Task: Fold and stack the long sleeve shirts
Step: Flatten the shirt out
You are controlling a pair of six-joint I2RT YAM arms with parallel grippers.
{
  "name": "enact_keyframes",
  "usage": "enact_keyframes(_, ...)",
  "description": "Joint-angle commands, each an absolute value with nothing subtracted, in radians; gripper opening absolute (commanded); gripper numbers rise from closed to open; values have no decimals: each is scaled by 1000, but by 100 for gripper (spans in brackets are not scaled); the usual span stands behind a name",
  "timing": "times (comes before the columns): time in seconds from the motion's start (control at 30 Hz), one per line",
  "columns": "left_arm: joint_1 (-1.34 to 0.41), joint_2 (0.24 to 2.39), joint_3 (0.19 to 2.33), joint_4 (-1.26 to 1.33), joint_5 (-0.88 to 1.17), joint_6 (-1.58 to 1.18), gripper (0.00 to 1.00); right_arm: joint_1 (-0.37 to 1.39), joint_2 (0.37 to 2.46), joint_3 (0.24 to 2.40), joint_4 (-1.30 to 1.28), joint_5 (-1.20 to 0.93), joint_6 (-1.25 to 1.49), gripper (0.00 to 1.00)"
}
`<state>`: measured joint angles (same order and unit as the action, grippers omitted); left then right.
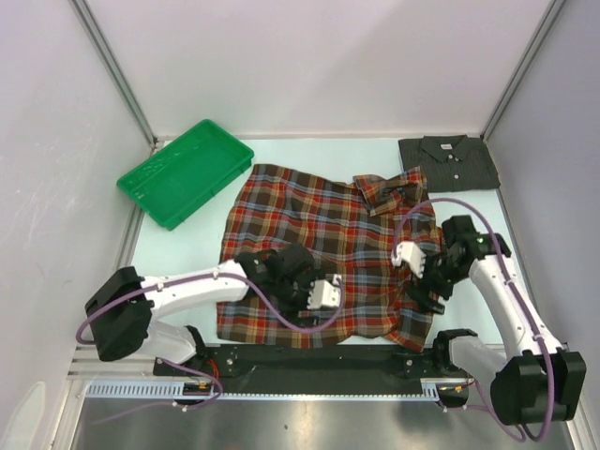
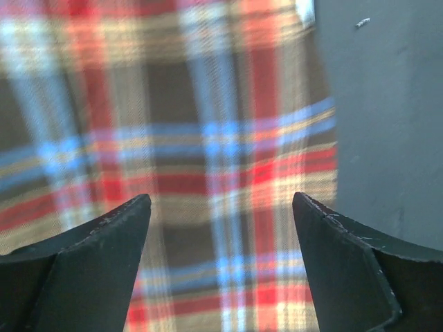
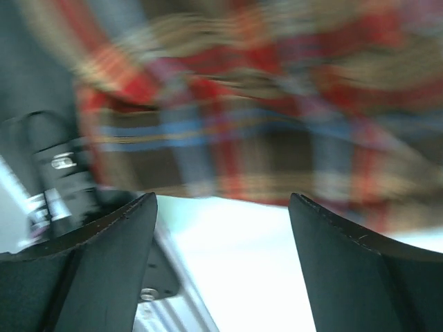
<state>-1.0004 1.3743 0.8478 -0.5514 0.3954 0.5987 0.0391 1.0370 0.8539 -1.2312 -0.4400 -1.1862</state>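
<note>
Plaid shirt (image 1: 319, 234) lies spread at centre of desk (image 1: 183, 244); grey shirt (image 1: 448, 161) sits folded, far-right corner. My L pincer (image 2: 221, 207) and R pincer (image 3: 221, 204) both gape, gripping nothing. Step: folding plaid, I judge. Next: pinch near hem w/ L.

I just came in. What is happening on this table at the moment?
Two robot arms are working on a plaid shirt, which lies spread open in the middle of the table, not yet folded. The left end effector is open over the near part of the cloth. The right end effector is open at the shirt's right edge and holds nothing. A dark grey shirt already lies folded in the far right corner, and a green tray sits at the far left.
</note>
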Motion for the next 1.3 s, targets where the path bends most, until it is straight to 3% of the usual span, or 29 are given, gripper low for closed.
enact_keyframes(0.0,-1129,1384,805,-297,374,497,90,106,1012,790,-1261,-466,-1160,84)
enact_keyframes(0.2,-1218,1482,801,-116,313,463,89,114,1072,808,-1382,-485,-1273,81)
enact_keyframes(0.4,-1307,1515,723,92,237,456,84,230,948,733,-1371,-471,-1400,77)
enact_keyframes(0.47,-1315,1538,730,106,226,445,75,270,948,735,-1376,-479,-1414,78)
enact_keyframes(0.57,-1318,1577,747,104,192,422,49,371,1003,742,-1355,-486,-1343,77)
enact_keyframes(0.6,-1315,1581,756,95,193,410,33,392,1020,744,-1315,-473,-1312,76)
enact_keyframes(0.7,-1273,1562,788,52,228,352,5,353,1084,755,-1269,-468,-1289,73)
enact_keyframes(0.73,-1247,1559,802,37,254,327,2,286,1100,787,-1270,-483,-1289,73)
enact_keyframes(0.9,-1033,1566,931,-67,434,186,0,102,1199,926,-1315,-538,-1278,74)
enact_keyframes(1.07,-818,1743,1090,-150,499,86,0,-26,1255,1038,-1373,-564,-1240,76)
enact_keyframes(1.17,-705,1886,1182,-210,541,15,3,-3,1215,1022,-1370,-580,-1204,77)
enact_keyframes(1.27,-635,1972,1242,-245,578,-26,7,156,1158,956,-1274,-543,-1087,77)
